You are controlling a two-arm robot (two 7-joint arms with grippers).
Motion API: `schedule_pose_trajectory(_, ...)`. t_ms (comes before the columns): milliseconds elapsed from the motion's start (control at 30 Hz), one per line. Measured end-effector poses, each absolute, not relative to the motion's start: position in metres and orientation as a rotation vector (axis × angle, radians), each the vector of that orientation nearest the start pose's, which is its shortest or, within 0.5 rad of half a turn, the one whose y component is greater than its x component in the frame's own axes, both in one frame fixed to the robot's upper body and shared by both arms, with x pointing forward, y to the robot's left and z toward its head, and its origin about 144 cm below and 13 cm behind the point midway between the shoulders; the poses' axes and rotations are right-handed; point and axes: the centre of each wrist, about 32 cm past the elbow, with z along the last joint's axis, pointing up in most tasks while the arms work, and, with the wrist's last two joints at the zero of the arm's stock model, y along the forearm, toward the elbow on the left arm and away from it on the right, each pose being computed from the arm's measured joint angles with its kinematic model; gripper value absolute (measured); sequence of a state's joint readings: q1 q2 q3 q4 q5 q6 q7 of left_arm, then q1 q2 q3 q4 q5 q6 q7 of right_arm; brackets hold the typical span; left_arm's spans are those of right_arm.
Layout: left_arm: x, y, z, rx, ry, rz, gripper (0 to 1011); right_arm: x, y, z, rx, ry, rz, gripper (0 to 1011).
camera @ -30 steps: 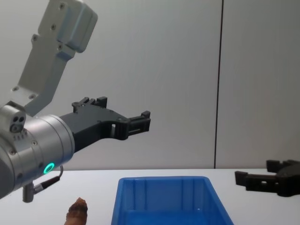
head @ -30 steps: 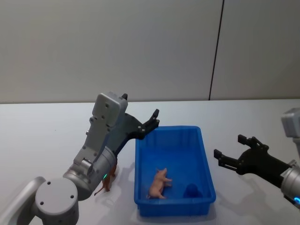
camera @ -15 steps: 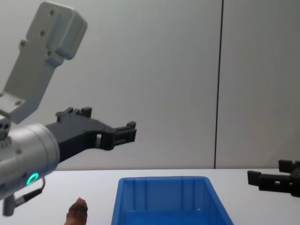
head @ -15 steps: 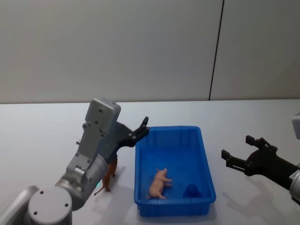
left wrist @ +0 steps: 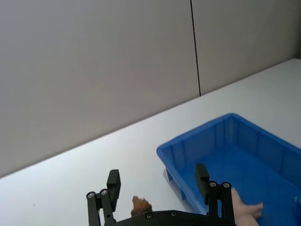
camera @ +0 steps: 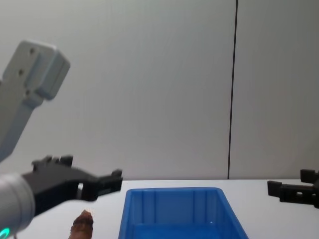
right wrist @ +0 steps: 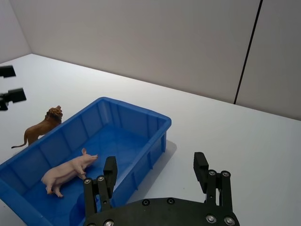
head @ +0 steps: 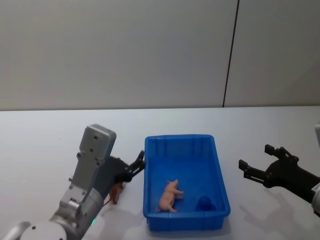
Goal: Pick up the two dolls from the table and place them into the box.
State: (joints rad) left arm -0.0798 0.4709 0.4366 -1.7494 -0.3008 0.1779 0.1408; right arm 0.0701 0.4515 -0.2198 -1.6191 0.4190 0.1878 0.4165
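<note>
Broadly, the flat, plain white worktop (head: 50, 135) carries a bright blue rectangular plastic box (head: 180, 137) with a thick rim and ribbed inner walls. The left hand (head: 135, 167), black and angular on a grey arm, hangs just beside the box's left wall with its two fingers spread and nothing between them. The right hand (head: 256, 156) hovers over bare worktop well to the right of the box, its fingers likewise spread and empty. Inside the box a smooth, pale pink pig doll (head: 170, 196) lies on its side on the floor. Outside it, the small reddish-brown lion doll (head: 116, 192) with a shaggy mane stands on the worktop near the left wall, below the left hand.
</note>
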Motion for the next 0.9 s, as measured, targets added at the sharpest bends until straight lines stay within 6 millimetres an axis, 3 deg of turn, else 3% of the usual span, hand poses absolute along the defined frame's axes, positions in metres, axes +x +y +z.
schedule_pose_trajectory(433,0.435,0.224,1.164,0.265,0.011,1.271,1001,0.470,-0.288,1.176,-0.141,0.112,-0.938,1001)
schedule_pose_trajectory(900,0.436,0.235,1.142,0.303,0.064,1.269,1001,0.470,-0.288,1.176,-0.141,0.113,-0.938,1001)
